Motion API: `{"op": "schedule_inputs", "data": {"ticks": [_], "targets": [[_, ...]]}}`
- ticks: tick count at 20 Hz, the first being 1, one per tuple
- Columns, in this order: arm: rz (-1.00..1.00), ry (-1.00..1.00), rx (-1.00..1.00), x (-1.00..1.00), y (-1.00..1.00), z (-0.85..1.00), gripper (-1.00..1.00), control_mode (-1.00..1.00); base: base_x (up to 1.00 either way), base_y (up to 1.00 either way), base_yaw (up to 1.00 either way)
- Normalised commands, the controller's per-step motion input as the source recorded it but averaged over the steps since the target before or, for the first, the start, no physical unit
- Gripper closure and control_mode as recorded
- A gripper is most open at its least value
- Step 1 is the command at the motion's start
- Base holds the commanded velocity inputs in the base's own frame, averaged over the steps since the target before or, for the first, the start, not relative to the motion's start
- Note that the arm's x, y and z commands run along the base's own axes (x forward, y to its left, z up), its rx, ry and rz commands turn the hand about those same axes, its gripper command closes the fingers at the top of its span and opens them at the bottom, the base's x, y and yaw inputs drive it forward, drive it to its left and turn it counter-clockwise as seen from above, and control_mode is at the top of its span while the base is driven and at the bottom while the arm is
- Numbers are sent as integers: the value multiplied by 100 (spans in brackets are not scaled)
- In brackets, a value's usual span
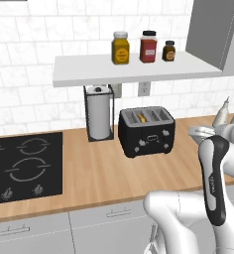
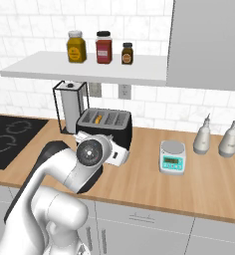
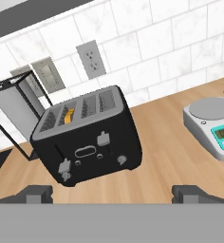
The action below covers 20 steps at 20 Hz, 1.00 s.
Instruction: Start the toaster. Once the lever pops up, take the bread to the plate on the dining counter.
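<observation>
Wooden counter [image 3: 166,156], black toaster [image 3: 85,137], no readable writing, tool [image 3: 116,192] fingers spread apart

The toaster [image 1: 146,131] sits on the counter [image 1: 99,173], paper towel stand [image 1: 98,113] at its left.

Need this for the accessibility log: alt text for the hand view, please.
A black toaster sits tilted in frame on a wooden counter, a bit of orange-tan bread showing in one slot, with the open tool short of its front. A paper towel stand is beside it against the white tile wall, and a kitchen scale is at the frame's right.
</observation>
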Motion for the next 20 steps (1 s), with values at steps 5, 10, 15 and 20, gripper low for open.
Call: {"op": "schedule_inputs", "data": {"ticks": [5,10,15,20], "targets": [[0,0,0,0,0,0,-100,-100,0,0,0],[0,0,0,0,0,0,-100,-100,0,0,0],[0,0,0,0,0,0,-100,-100,0,0,0],[0,0,0,0,0,0,-100,-100,0,0,0]]}}
